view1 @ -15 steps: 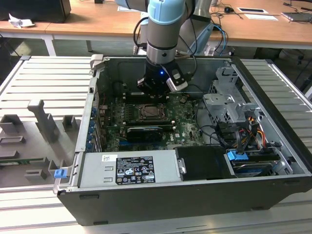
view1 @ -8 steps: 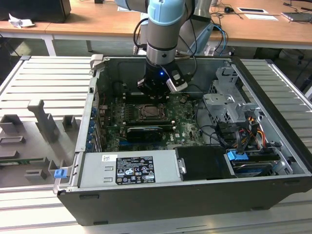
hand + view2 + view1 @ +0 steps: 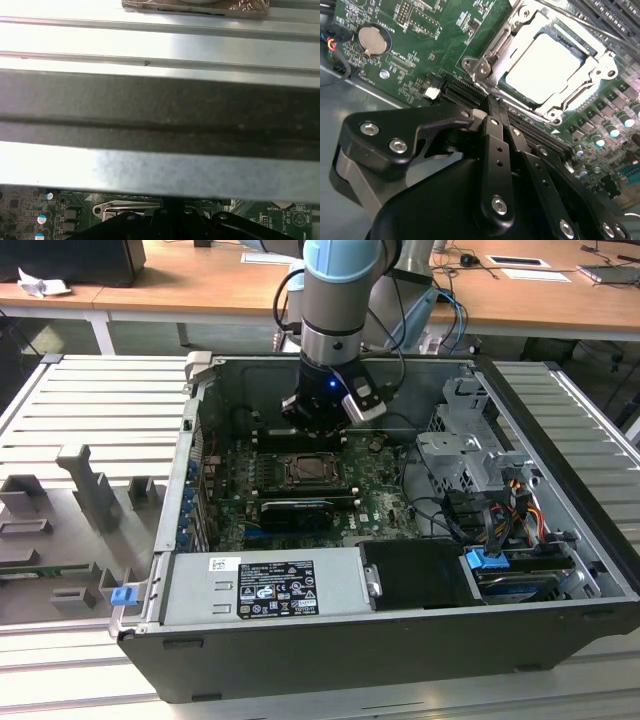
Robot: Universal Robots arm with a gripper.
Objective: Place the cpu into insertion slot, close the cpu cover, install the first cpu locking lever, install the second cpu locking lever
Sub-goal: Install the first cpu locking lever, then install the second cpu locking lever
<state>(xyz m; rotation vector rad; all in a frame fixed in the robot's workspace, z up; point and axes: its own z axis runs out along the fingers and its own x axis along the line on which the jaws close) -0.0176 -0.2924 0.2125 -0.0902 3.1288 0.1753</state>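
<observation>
The cpu (image 3: 545, 62) lies flat in the insertion slot (image 3: 485, 65), its pale metal top showing through the square opening of the cpu cover (image 3: 497, 45), which is folded down over it. My gripper (image 3: 494, 107) is shut, its black fingertips side by side just off the socket's corner, and I see nothing between them. In the exterior view the gripper (image 3: 318, 428) hangs inside the open computer case, just behind the insertion slot (image 3: 310, 472). In the first wrist view a metal socket part (image 3: 125, 209) shows beside the gripper (image 3: 170, 221). I cannot make out how the locking levers stand.
A long black card (image 3: 295, 512) sits in front of the socket. A drive cage (image 3: 470, 450) with cables is at the exterior view's right, and a power supply (image 3: 265, 585) at the front. A coin battery (image 3: 372, 40) and black slots (image 3: 465, 92) lie near the fingertips. The case wall (image 3: 160, 105) is close.
</observation>
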